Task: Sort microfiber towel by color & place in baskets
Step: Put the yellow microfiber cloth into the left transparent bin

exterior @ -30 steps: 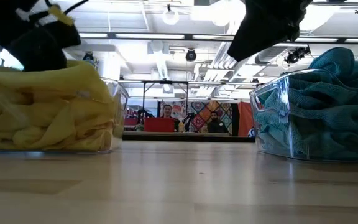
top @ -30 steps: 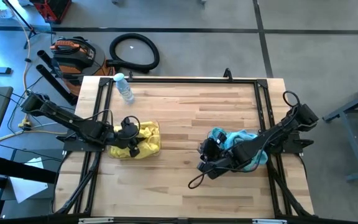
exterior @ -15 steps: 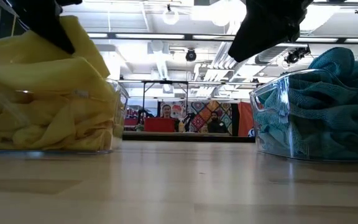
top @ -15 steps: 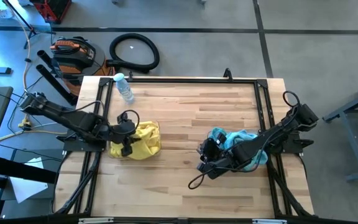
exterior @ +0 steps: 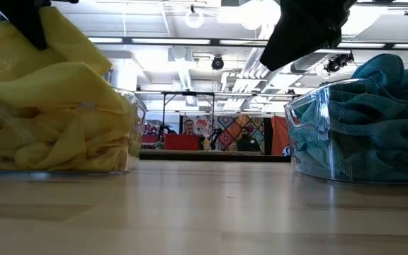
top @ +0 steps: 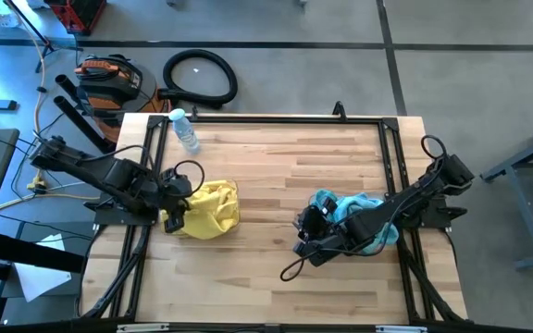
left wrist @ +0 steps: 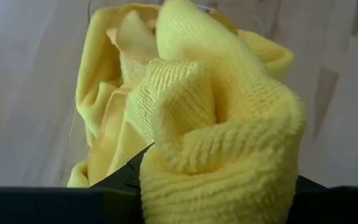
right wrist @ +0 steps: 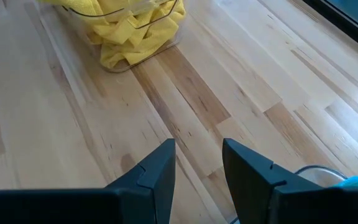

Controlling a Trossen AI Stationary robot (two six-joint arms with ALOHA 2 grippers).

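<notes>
A pile of yellow towels [top: 213, 209] fills the clear left basket [exterior: 134, 120]. My left gripper [top: 175, 201] is at the pile's left side, shut on one yellow towel [left wrist: 222, 118] that rises from the pile toward the upper left in the low view [exterior: 48, 49]. Teal towels [top: 352, 211] fill the clear right basket [exterior: 299, 142]. My right gripper [right wrist: 197, 163] hovers open and empty just left of that basket [top: 305, 233], above bare table. My left gripper pinches a bunched fold of the yellow towel [left wrist: 216, 177] between its two fingers; the towel hides the fingertips. The held part is lifted above the basket, and the towel's other end [exterior: 83, 92] drapes down onto the pile in the basket.
A clear water bottle with a blue cap [top: 185, 131] lies at the far left of the table. Dark frame rails [top: 266, 118] run along the table's far, left and right sides. Bare wood lies between the baskets [top: 266, 185]. People sit in the room behind [exterior: 190, 131].
My left gripper has risen out of the yellow pile and gone toward the table's left edge, drawing one yellow towel up with it. The towel's held part is now lifted above the basket, while its lower end stays on the pile.
</notes>
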